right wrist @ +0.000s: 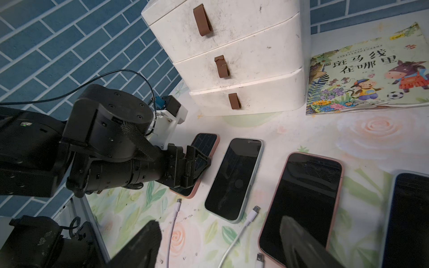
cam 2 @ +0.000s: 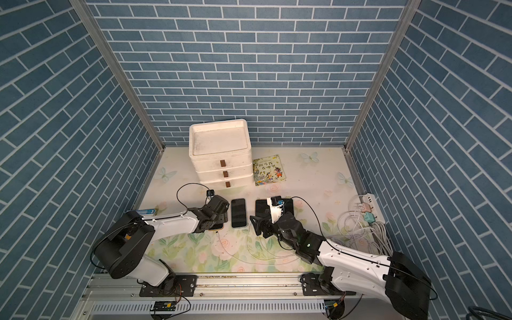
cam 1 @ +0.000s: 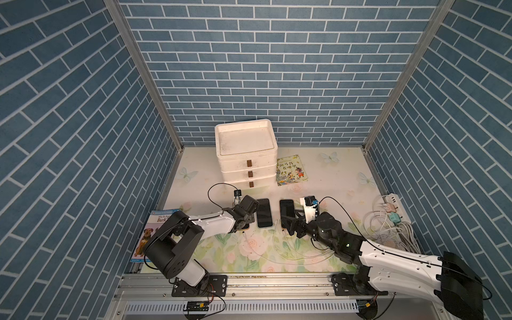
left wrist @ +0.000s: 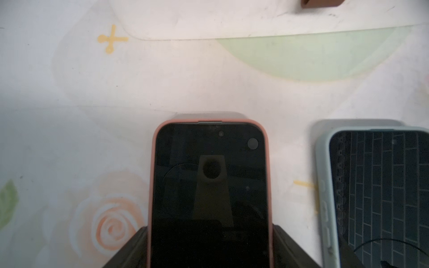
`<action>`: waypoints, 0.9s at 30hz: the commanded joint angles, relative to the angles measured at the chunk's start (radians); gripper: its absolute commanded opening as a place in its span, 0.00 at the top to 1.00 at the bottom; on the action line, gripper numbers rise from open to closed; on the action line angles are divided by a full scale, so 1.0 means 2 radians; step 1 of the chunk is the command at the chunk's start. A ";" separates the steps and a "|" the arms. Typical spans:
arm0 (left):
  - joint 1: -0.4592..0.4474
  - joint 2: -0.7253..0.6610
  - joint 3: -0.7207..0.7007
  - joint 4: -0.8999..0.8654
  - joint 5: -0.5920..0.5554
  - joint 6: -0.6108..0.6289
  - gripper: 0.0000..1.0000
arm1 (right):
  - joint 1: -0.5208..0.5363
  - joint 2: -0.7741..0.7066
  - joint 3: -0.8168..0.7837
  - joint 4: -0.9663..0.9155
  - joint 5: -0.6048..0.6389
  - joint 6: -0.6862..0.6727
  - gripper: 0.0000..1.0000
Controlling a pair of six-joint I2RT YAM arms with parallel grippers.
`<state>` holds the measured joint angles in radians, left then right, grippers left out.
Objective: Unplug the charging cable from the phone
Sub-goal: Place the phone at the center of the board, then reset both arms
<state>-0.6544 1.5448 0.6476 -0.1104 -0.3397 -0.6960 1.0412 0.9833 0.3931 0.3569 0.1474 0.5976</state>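
A pink-cased phone (left wrist: 210, 185) lies flat on the floral table, screen dark. My left gripper (left wrist: 210, 228) straddles its lower half, with a finger against each long side of the case. In the right wrist view the same phone (right wrist: 207, 142) shows past that gripper (right wrist: 197, 162). A white charging cable lies loose on the table, its plug (right wrist: 178, 201) a short way off the phone's bottom edge and out of the port. My right gripper (right wrist: 220, 243) hovers open above the cables with nothing between its fingers; in a top view it (cam 1: 288, 225) sits at the phones' near ends.
A mint-cased phone (right wrist: 234, 178), another pink-cased phone (right wrist: 304, 199) and a blue-cased phone (right wrist: 411, 220) lie alongside, with two more loose white plugs (right wrist: 255, 210) by them. A white drawer unit (cam 1: 246, 155), a picture book (cam 1: 291, 170), a power strip with coiled cables (cam 1: 390, 213) and a dog book (cam 1: 148, 234) ring the table.
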 commanded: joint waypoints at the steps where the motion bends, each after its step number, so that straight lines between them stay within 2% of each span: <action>1: 0.002 0.004 -0.015 0.005 0.032 -0.005 1.00 | -0.004 -0.013 -0.003 -0.011 0.011 0.006 0.14; 4: 0.003 -0.002 -0.019 0.003 0.042 -0.010 0.53 | -0.007 -0.018 0.001 -0.018 0.017 0.006 0.13; 5: 0.003 -0.006 -0.018 -0.001 0.041 -0.012 0.15 | -0.008 -0.020 0.003 -0.025 0.021 0.006 0.12; 6: 0.002 -0.011 -0.017 -0.005 0.037 -0.015 0.02 | -0.009 -0.022 0.006 -0.032 0.026 0.006 0.12; 10: 0.002 -0.031 0.003 -0.034 0.013 -0.020 0.00 | -0.017 -0.032 0.024 -0.081 0.066 0.011 0.02; 13: 0.002 -0.051 0.028 -0.056 0.006 -0.016 0.00 | -0.038 -0.035 0.043 -0.130 0.096 0.019 0.01; 15: 0.002 -0.079 0.049 -0.075 -0.008 -0.008 0.00 | -0.061 -0.035 0.060 -0.172 0.120 0.027 0.01; 17: 0.003 -0.120 0.076 -0.095 -0.038 0.004 0.00 | -0.110 -0.035 0.077 -0.211 0.119 0.030 0.01; 20: 0.003 -0.182 0.116 -0.114 -0.116 0.027 0.00 | -0.218 -0.032 0.096 -0.230 0.050 0.019 0.01; 22: 0.004 -0.217 0.132 -0.112 -0.188 0.040 0.00 | -0.279 -0.031 0.109 -0.234 0.027 0.013 0.01; 25: 0.010 -0.265 0.117 -0.064 -0.337 0.080 0.00 | -0.309 -0.026 0.124 -0.225 0.078 -0.017 0.01; 27: 0.026 -0.288 0.086 0.027 -0.396 0.150 0.00 | -0.309 -0.013 0.119 -0.197 0.111 -0.059 0.01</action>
<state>-0.6365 0.9913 0.8909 -0.1825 -0.8295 -0.5747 0.4271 0.9337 0.6140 -0.0467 0.2966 0.5907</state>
